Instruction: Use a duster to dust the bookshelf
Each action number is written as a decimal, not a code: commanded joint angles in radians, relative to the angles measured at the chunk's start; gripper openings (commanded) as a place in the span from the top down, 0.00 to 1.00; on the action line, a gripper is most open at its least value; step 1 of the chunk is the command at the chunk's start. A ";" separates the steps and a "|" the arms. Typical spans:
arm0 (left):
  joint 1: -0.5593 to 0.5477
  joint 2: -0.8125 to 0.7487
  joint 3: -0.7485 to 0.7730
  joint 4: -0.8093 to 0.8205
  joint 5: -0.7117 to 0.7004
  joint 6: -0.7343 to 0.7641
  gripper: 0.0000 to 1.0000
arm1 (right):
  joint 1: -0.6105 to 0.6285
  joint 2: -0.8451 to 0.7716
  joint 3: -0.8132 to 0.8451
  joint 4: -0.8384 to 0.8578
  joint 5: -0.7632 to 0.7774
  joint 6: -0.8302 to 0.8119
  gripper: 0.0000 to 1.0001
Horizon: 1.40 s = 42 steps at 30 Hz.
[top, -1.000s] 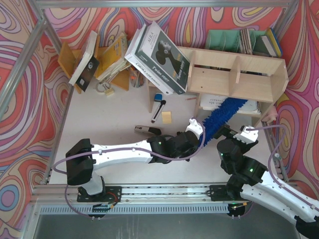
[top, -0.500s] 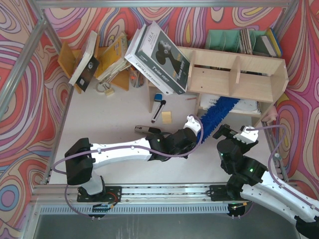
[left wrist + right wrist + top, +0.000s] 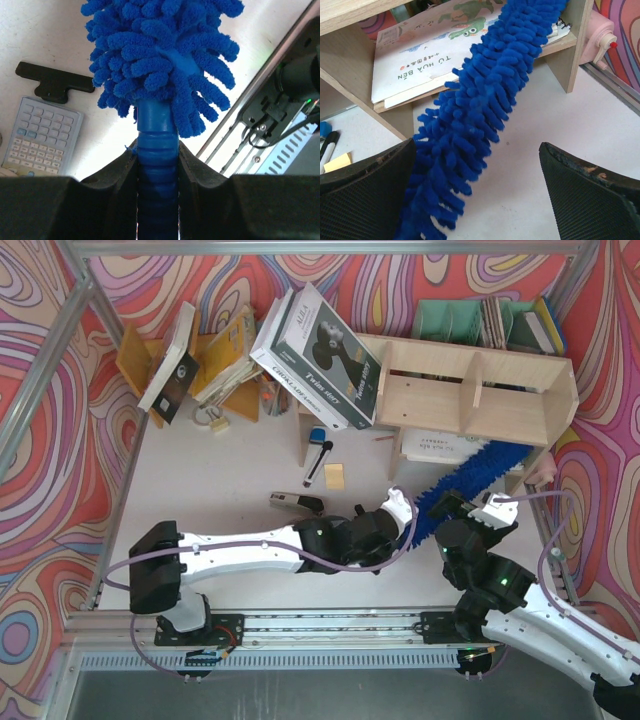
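The duster (image 3: 462,483) is a long bright-blue fluffy wand. It slants from my left gripper up to the right, with its tip in the lower right bay of the pale plywood bookshelf (image 3: 470,390). My left gripper (image 3: 402,508) is shut on the duster's ribbed blue handle (image 3: 157,165). In the right wrist view the duster head (image 3: 485,105) lies over a picture book (image 3: 415,60) on the bottom shelf. My right gripper (image 3: 480,185) is open and empty just below the shelf, with the duster head running past its left finger.
A big black-and-white box (image 3: 318,345) leans on the shelf's left end. A green file organizer (image 3: 460,320) stands behind the shelf's right part and a yellow book rack (image 3: 190,360) at far left. A marker (image 3: 317,458), a sticky note (image 3: 334,475), a calculator (image 3: 40,135) and a pink object (image 3: 600,37) lie nearby.
The left arm has swung the duster head right along the lower shelf, after a dip left half a second ago. The left gripper has shifted slightly back. The right arm has stayed put.
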 commanded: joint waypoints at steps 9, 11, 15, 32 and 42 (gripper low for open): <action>-0.009 -0.227 -0.160 0.065 0.040 0.083 1.00 | -0.001 0.014 0.096 -0.052 -0.005 0.034 0.01; -0.013 -0.263 -0.186 0.072 0.047 0.096 1.00 | -0.001 0.016 0.126 -0.082 -0.003 0.049 0.01; -0.017 -0.306 -0.211 0.058 0.057 0.114 1.00 | -0.001 0.027 0.185 -0.137 -0.003 0.071 0.01; -0.023 -0.259 -0.245 0.055 0.141 0.157 1.00 | -0.001 0.046 0.314 -0.261 -0.009 0.136 0.01; 0.010 -0.198 -0.256 0.057 0.114 0.130 1.00 | -0.001 0.043 0.264 -0.279 0.013 0.169 0.01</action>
